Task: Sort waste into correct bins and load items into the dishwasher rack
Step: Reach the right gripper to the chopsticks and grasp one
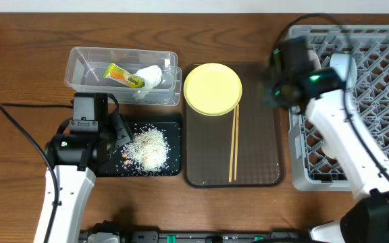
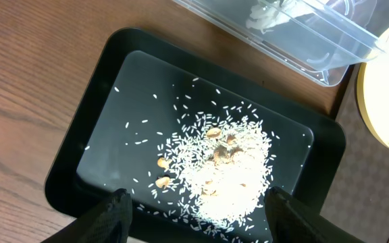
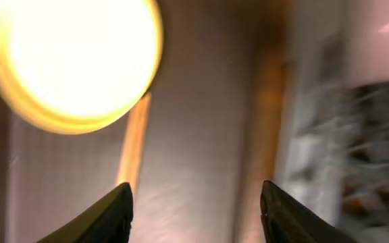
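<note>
Overhead view: two thin wooden chopsticks (image 1: 234,143) lie side by side on the brown serving tray (image 1: 258,152). Their long axis runs front to back, parallel to the tray's long sides, and their far tips are just beside the rim of the round pale-yellow plate (image 1: 213,88), which sits flat at the tray's far end.

The clear plastic rectangular tub (image 1: 77,69) lies with its long axis left to right. It holds the green-yellow-orange snack wrapper (image 1: 123,76), lying aslant, and the crumpled white paper napkin (image 1: 151,75).

The shallow black rectangular tray (image 1: 171,125) sits just in front of the tub. A heap of white rice grains (image 2: 221,169) with small brown bits (image 2: 215,133) lies on it.

The left gripper (image 2: 198,202) has its jaws spread wide over the black tray's near edge and holds nothing (contact with the tray cannot be judged).

The right gripper (image 3: 194,196) also has its jaws wide apart and empty. It is above the brown tray, between the plate and the large grey plastic lattice rack (image 1: 377,81), and its wrist view is heavily blurred.
</note>
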Action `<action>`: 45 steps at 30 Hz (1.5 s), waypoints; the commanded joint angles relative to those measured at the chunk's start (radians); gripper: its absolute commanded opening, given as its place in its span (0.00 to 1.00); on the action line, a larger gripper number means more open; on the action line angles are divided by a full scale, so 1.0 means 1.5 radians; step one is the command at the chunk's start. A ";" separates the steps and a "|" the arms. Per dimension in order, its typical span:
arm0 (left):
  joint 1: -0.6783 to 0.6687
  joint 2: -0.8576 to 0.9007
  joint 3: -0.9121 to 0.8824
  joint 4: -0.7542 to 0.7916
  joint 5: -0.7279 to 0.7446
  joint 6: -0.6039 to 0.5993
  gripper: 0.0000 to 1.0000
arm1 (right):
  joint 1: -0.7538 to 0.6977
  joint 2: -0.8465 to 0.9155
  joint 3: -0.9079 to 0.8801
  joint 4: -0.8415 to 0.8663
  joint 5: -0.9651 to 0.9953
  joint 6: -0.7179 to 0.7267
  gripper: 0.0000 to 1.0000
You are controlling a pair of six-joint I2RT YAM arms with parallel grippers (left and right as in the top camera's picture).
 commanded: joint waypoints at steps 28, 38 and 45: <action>0.003 0.001 0.003 -0.002 -0.003 -0.004 0.66 | 0.197 0.010 -0.382 0.315 0.097 0.304 0.48; 0.003 0.001 0.003 -0.002 -0.004 -0.004 0.66 | 0.197 0.010 -0.382 0.324 0.083 0.304 0.49; 0.003 0.001 0.003 -0.002 -0.004 -0.004 0.66 | 0.197 0.028 -0.382 0.325 0.076 0.303 0.50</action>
